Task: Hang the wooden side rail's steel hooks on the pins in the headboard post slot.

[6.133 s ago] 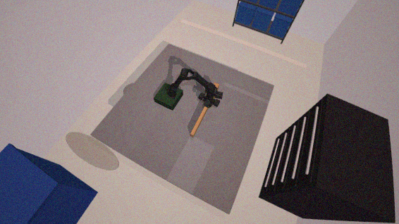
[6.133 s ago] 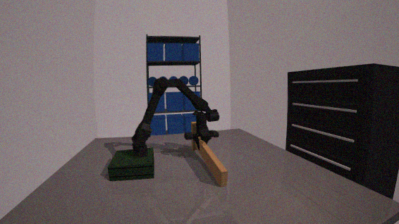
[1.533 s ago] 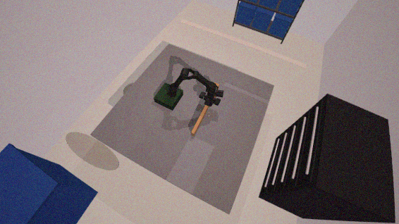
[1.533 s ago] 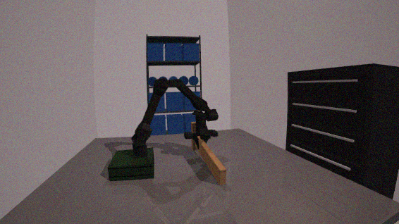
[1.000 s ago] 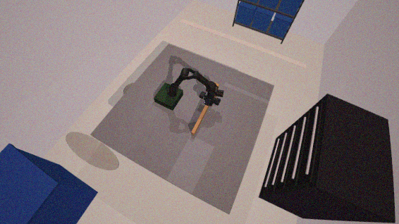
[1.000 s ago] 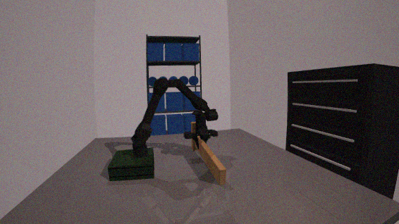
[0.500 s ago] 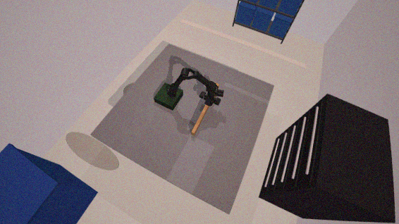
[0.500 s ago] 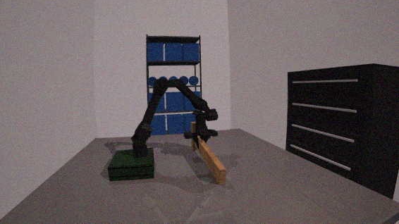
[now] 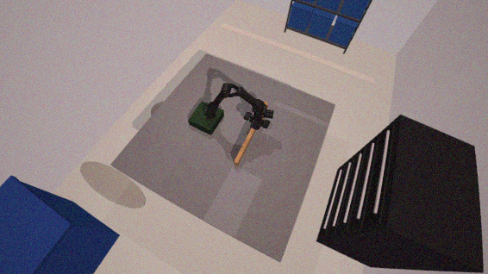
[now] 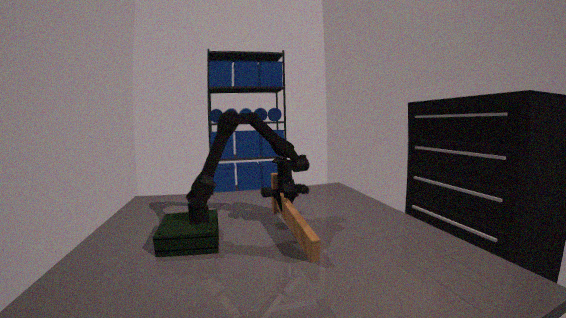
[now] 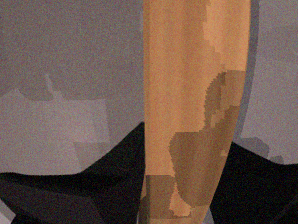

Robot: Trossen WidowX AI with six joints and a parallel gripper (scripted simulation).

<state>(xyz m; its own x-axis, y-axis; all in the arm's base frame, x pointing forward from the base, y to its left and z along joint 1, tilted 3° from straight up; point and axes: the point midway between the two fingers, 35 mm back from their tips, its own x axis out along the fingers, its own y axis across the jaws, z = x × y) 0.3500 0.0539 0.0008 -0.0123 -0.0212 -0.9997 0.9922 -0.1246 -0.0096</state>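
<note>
My gripper (image 9: pixel 258 121) (image 10: pixel 285 199) is shut on the wooden side rail (image 9: pixel 244 146) (image 10: pixel 300 226) (image 11: pixel 193 83) near its raised end. The rail slopes down from the gripper, and its far end rests on the grey table (image 9: pixel 172 171) (image 10: pixel 375 264). The headboard post (image 10: pixel 274 186) stands upright just behind the gripper, only a narrow strip of it showing beside the arm. In the wrist view the rail runs up the middle between the two dark fingers. The hooks, the pins and the slot are hidden.
The arm's green base (image 9: pixel 206 117) (image 10: pixel 186 234) sits left of the rail. A black drawer cabinet (image 9: pixel 409 202) (image 10: pixel 490 174) stands to the right. A blue shelf rack (image 9: pixel 332 3) (image 10: pixel 246 119) stands at the back wall.
</note>
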